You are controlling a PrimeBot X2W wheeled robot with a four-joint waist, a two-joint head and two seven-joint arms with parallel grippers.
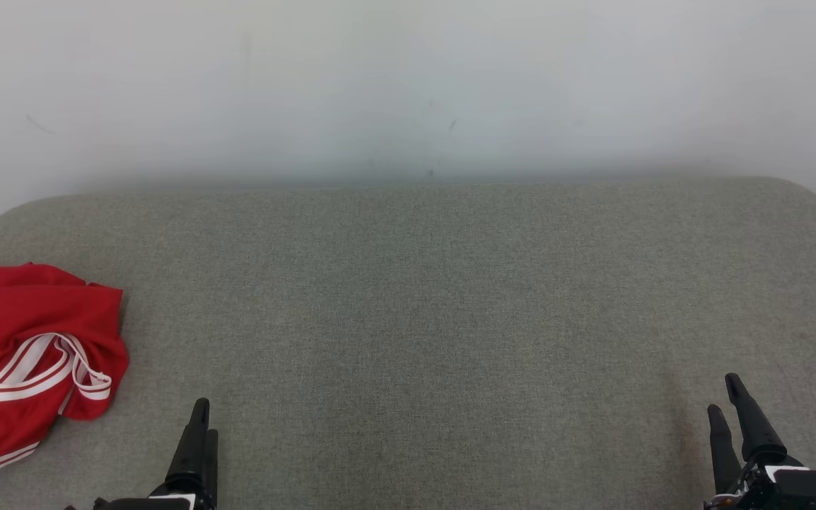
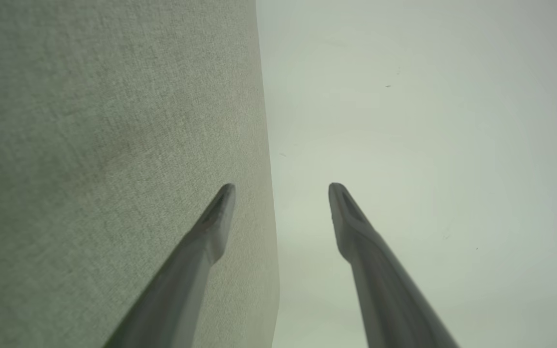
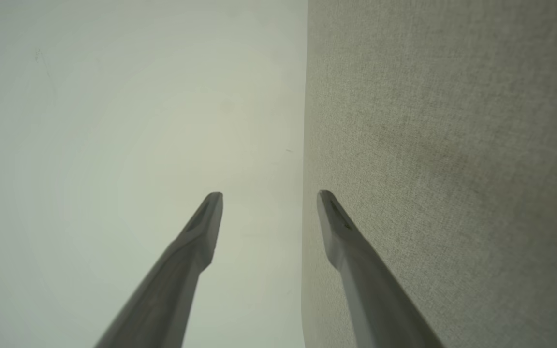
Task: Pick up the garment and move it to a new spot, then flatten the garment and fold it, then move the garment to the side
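1 red garment (image 1: 29, 354), L edge, 1 gray pad (image 1: 450, 319)

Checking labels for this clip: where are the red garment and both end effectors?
red garment (image 1: 32, 312), head view, crumpled red fabric above stripes.
left end effector (image 1: 206, 416), head view, between fingertips.
right end effector (image 1: 723, 392), head view, between fingertips.

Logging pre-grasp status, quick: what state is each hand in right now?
Left hand: open, holding nothing.
Right hand: open, holding nothing.
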